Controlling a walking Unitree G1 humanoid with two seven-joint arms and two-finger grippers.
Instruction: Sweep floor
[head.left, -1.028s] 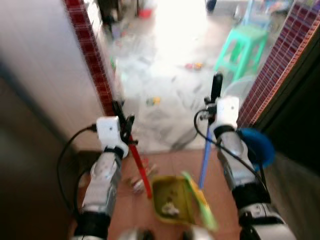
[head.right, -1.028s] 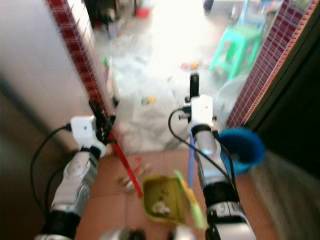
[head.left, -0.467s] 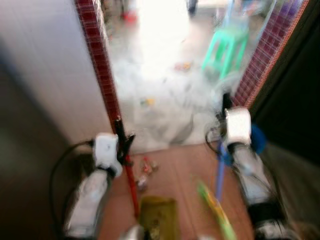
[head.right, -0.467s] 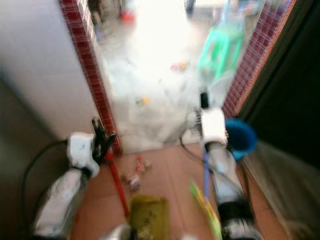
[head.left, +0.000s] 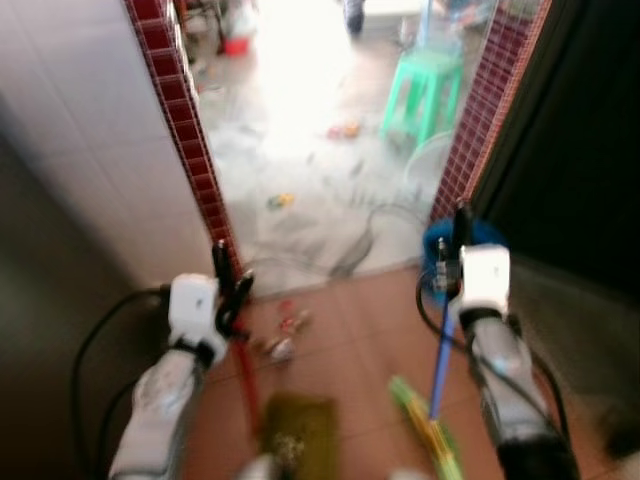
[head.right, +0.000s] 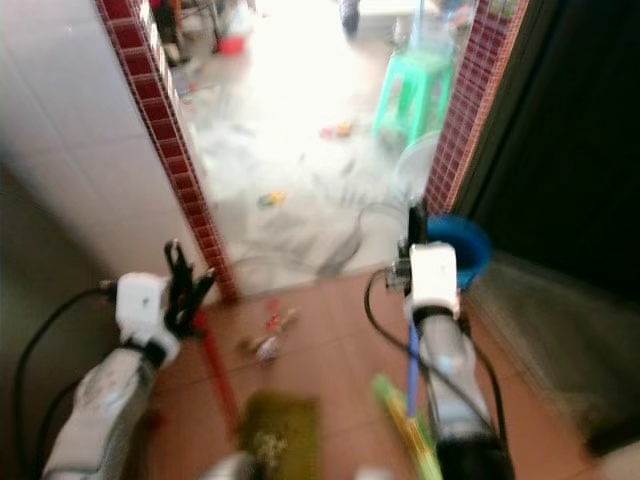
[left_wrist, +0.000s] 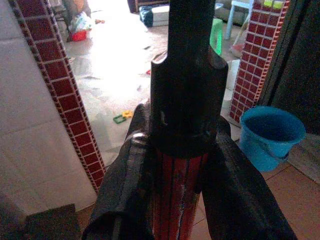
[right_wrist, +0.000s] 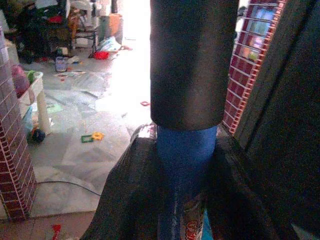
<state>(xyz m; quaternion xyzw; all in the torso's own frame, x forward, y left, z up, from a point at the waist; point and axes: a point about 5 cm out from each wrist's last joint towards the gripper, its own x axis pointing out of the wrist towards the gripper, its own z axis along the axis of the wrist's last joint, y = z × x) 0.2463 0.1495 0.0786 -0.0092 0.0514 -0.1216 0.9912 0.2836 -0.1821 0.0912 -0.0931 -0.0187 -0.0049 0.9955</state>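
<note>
My left gripper (head.left: 228, 288) is shut on the red handle (left_wrist: 176, 195) of a long-handled dustpan. Its olive-yellow pan (head.left: 296, 436) rests on the terracotta tiles in front of me and holds some scraps. My right gripper (head.left: 456, 248) is shut on the blue broom handle (right_wrist: 184, 172), just below its black end cap (right_wrist: 193, 60). The green broom head (head.left: 426, 432) sits on the tiles right of the pan. A small pile of litter (head.left: 281, 336) lies ahead of the pan, near the doorway threshold. More scraps (head.left: 280, 200) dot the grey floor beyond it.
A red-tiled pillar and white wall (head.left: 186, 130) stand on the left, with another red-tiled edge and a dark door on the right. A blue bucket (head.right: 470, 246) sits behind my right gripper. A cable (head.left: 362, 240) and a green stool (head.left: 424, 84) are on the bright floor beyond.
The whole picture has shifted as the camera moved, so more tiled floor and the litter pile now show. Both grippers keep their hold on the handles.
</note>
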